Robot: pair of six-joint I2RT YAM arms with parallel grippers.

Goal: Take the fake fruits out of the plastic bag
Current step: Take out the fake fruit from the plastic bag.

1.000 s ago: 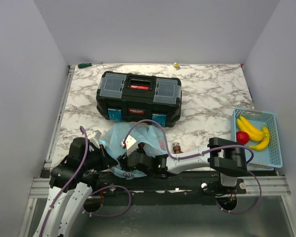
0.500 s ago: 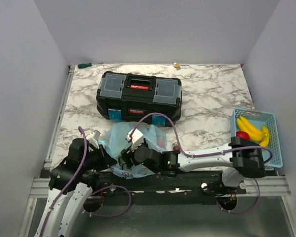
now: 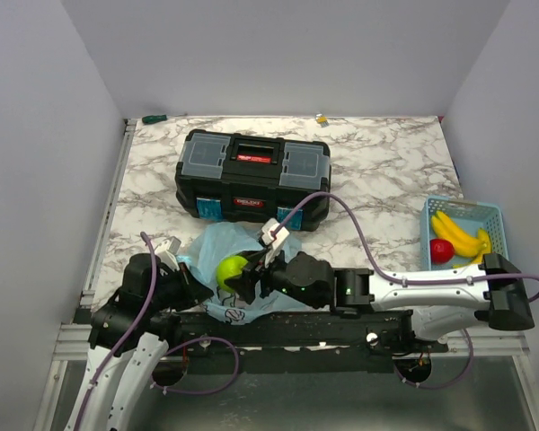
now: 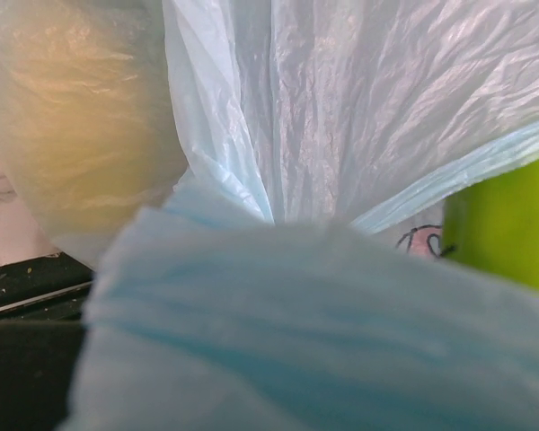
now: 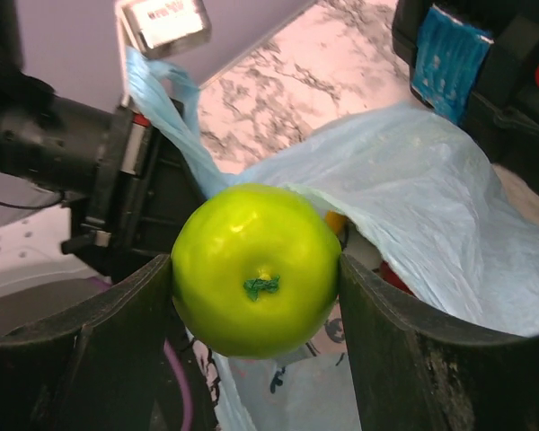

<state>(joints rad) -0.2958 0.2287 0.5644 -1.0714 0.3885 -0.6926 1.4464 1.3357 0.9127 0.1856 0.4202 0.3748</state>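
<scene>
The light-blue plastic bag (image 3: 251, 247) lies crumpled at the near edge of the table, in front of the toolbox. My right gripper (image 3: 234, 274) is shut on a green apple (image 3: 231, 269) and holds it just above the bag's open mouth. In the right wrist view the apple (image 5: 256, 269) sits between both fingers (image 5: 117, 350), over the bag (image 5: 413, 206). Orange (image 5: 334, 222) and red (image 5: 391, 278) fruit show inside. My left gripper (image 3: 181, 265) holds the bag's left handle (image 5: 162, 85) taut. The left wrist view is filled with the bag's plastic (image 4: 341, 117), which hides its fingers.
A black toolbox (image 3: 253, 178) stands behind the bag. A light-blue mesh basket (image 3: 463, 203) at the right holds bananas (image 3: 463, 238) and a red fruit (image 3: 441, 250). A green screwdriver (image 3: 154, 118) and a small yellow item (image 3: 321, 118) lie at the back edge.
My right gripper was down in the bag; it has come up and moved slightly right, holding the green apple. The right arm has risen. The left arm has stayed put.
</scene>
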